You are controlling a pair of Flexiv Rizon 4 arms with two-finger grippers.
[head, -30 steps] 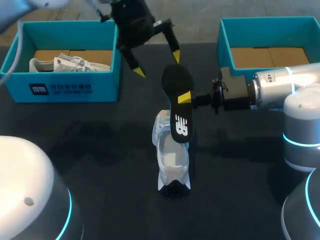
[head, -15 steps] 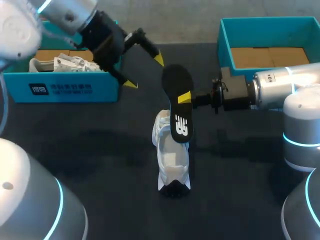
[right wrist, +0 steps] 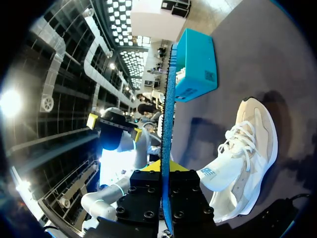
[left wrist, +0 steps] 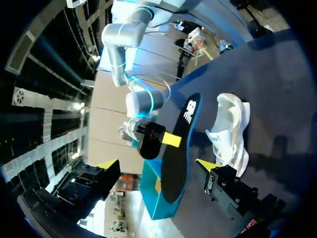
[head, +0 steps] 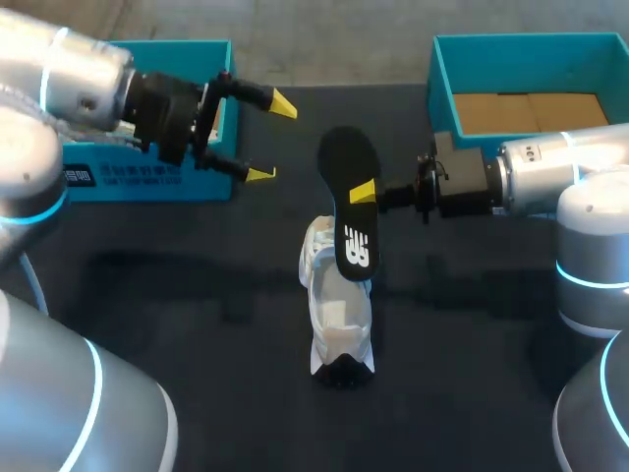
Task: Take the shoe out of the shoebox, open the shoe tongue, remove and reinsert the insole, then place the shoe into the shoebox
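Teal shoebox (head: 442,93) lined with cardboard (head: 531,110), right fingers (head: 363,192) pinching black insole (head: 346,162), left fingers (head: 260,175) spread wide

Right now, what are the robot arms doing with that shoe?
The right gripper is shut on the black insole and holds it up, roughly flat, close to the white shoe. The shoe sits on the table between the left box and the right box. The left gripper is open and empty beside the left box. The insole is out of the shoe and not yet back in.
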